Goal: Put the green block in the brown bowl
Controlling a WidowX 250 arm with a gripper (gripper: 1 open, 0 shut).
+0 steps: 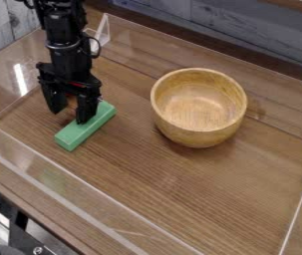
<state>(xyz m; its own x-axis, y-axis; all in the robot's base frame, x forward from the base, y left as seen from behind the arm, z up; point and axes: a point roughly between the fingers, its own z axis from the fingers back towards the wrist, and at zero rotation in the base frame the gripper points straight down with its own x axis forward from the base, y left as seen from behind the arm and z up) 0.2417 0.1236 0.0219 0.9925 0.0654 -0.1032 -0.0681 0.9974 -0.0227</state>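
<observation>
Green block [83,127] lies flat on the bench left of the brown bowl [200,107]; my hand [71,108] is too far left to straddle it, open. Gripping that far off-centre, I could tip or drop it.

On my screen the block [83,127] is a plain light green with no markings, a shade darker along its near side. The bowl [200,107] is pale tan wood, with fine grain lines curving across its inside and a slightly deeper honey tone on the outer wall. The gripper [71,108] and the arm above it read as solid black. I see the table [180,189] in mid-brown wood streaked with darker grain, and clear walls [300,214] edging it.
</observation>
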